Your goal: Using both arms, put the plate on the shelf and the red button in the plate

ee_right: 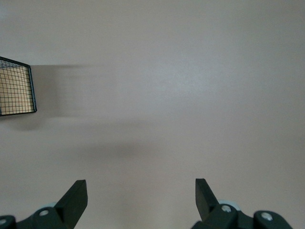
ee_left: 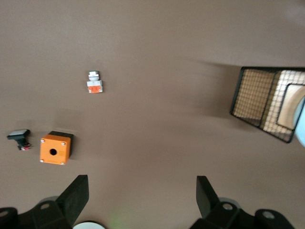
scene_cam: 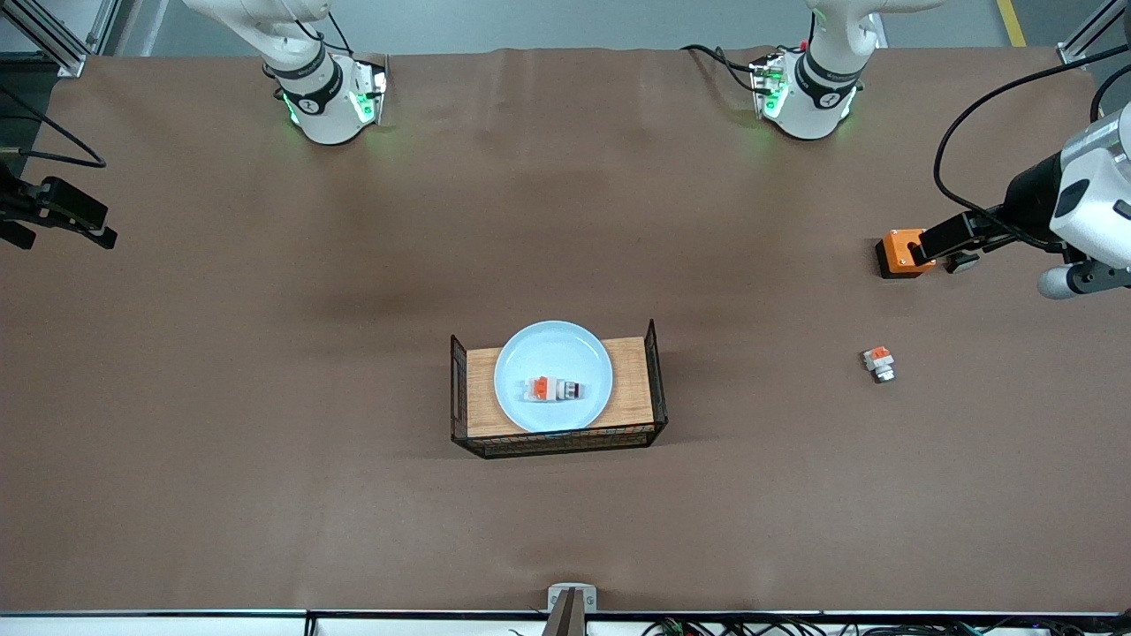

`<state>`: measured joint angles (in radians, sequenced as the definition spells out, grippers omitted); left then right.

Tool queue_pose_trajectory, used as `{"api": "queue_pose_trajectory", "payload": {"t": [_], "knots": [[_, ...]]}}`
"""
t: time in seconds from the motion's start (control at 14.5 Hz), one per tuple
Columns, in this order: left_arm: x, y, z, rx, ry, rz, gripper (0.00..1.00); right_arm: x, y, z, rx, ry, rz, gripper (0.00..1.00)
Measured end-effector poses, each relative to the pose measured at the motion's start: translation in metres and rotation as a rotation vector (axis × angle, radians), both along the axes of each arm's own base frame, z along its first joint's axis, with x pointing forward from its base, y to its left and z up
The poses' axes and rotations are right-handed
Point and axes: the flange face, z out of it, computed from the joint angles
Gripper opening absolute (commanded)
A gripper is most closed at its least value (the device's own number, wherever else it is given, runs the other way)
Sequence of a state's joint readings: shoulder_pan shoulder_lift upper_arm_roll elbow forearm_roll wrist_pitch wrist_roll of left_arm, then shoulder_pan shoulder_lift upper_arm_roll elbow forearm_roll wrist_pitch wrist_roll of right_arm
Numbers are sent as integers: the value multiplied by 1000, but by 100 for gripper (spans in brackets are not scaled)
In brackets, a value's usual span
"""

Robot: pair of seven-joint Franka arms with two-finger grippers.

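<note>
The pale blue plate (scene_cam: pixel 553 353) rests on a wooden tray (scene_cam: pixel 633 389) with black wire-mesh ends, at mid-table. The red button (scene_cam: pixel 552 389) lies on its side on the plate. A sliver of the plate (ee_left: pixel 301 125) shows in the left wrist view. My left gripper (ee_left: pixel 143 191) is open and empty, high over bare table toward the left arm's end, near the orange box. My right gripper (ee_right: pixel 141 191) is open and empty, high over bare table toward the right arm's end. Both are well away from the tray.
An orange square box with a hole (scene_cam: pixel 899 253) (ee_left: pixel 56 148) sits toward the left arm's end, a small black part with a pale top (ee_left: pixel 19 138) beside it. A white-orange block with a pale tip (scene_cam: pixel 878 363) (ee_left: pixel 94 82) lies nearer the front camera. A mesh end (ee_right: pixel 16 90) shows in the right wrist view.
</note>
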<state>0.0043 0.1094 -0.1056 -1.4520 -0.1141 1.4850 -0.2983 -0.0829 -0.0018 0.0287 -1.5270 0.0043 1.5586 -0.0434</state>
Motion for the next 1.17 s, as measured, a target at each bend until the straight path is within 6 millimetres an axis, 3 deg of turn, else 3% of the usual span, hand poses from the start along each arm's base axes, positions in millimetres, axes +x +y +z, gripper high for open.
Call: {"api": "queue_pose_trajectory", "payload": {"t": [0.55, 1.17], "knots": [[-13, 15, 1, 53, -14, -108, 99, 0, 0, 0, 0, 0, 0, 100], [-21, 8, 9, 64, -82, -123, 99, 0, 0, 0, 0, 0, 0, 100]]}}
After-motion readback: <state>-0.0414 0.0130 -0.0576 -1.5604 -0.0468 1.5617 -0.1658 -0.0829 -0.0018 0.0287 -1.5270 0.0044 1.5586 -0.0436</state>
